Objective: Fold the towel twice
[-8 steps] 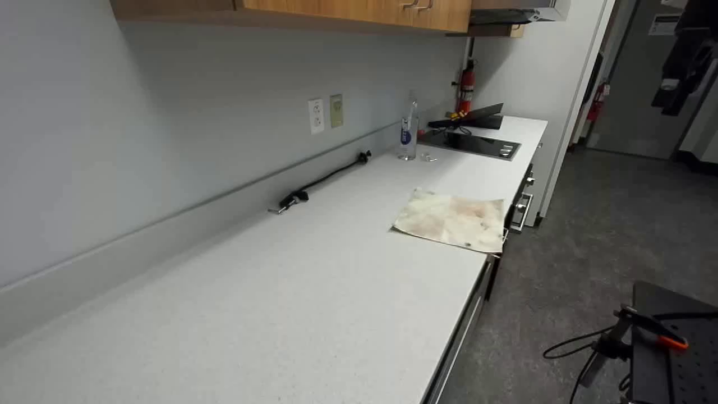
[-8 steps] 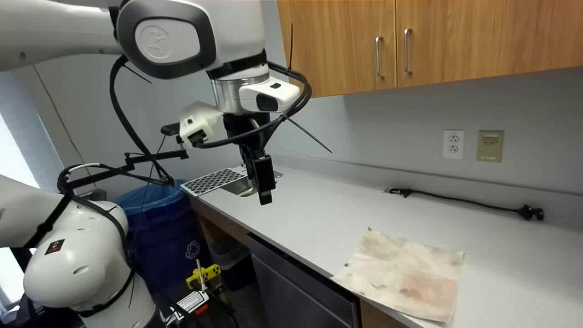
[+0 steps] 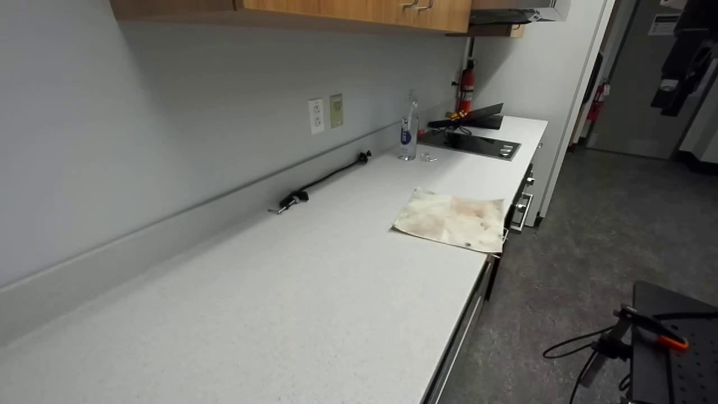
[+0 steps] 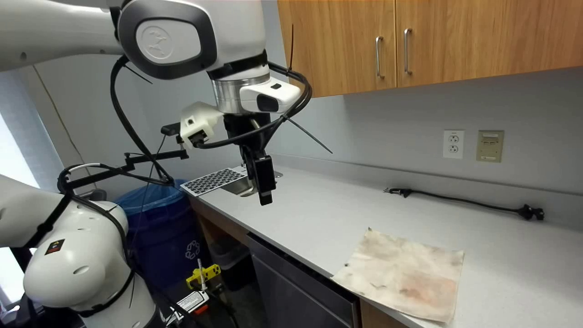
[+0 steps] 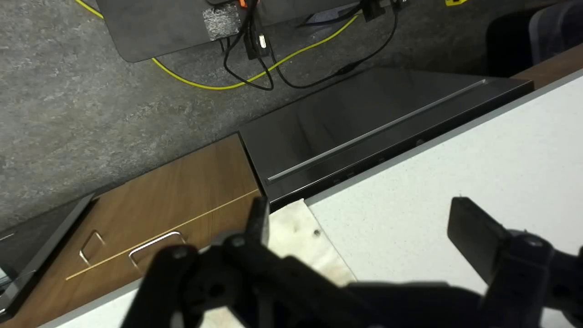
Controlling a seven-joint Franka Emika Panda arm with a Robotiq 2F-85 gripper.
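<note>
In an exterior view, shows a cream, tan-blotched towel (image 3: 449, 220) spread flat on a white counter (image 3: 269, 292), with one corner poking just past the front edge, perhaps offering an easy place to pinch. Shows a clear bottle (image 3: 409, 134) standing well apart, near a black cooktop (image 3: 470, 144), so unlikely to get in the way.

In an exterior view, shows the gripper (image 4: 265, 197) pointing down above the counter, higher than and to one side of the towel without touching; probably held high to leave room for choosing an edge.

In the wrist view, shows the fingers (image 5: 476, 239) parted wide, grasping nothing, likely in readiness for the towel; shows one towel corner beyond the gap, with the rest mostly hidden behind the gripper. Seems to await the first fold; cannot count layers.
</note>
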